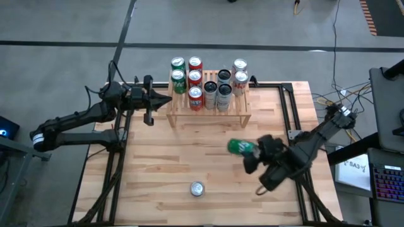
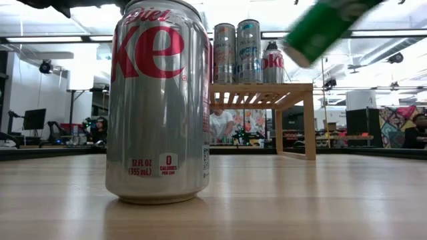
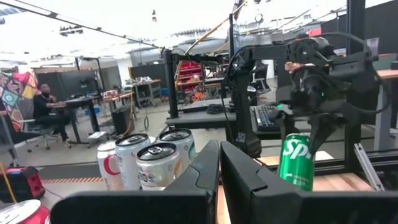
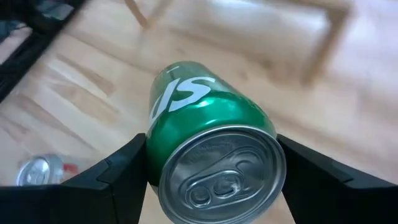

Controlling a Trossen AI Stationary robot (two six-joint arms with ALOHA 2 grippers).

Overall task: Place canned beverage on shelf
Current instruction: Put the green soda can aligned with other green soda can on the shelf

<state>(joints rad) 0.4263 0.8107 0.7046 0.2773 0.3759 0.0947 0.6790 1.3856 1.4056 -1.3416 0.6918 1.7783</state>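
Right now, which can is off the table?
The green can gripped by the right gripper, tilted in the air. The silver can stands on the table; the rest stand on the shelf.

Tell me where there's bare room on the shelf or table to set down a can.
The shelf is crowded along its back and left, where cans stand in rows. Its front right slats, ahead of the silver cans, look bare. The table is open between the shelf and the lone silver can, left of the right gripper holding the green can.

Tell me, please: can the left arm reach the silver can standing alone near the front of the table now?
Probably not easily. The left gripper waits shut beside the shelf at the back, far from the silver can. Bare table lies between, so nothing blocks it.
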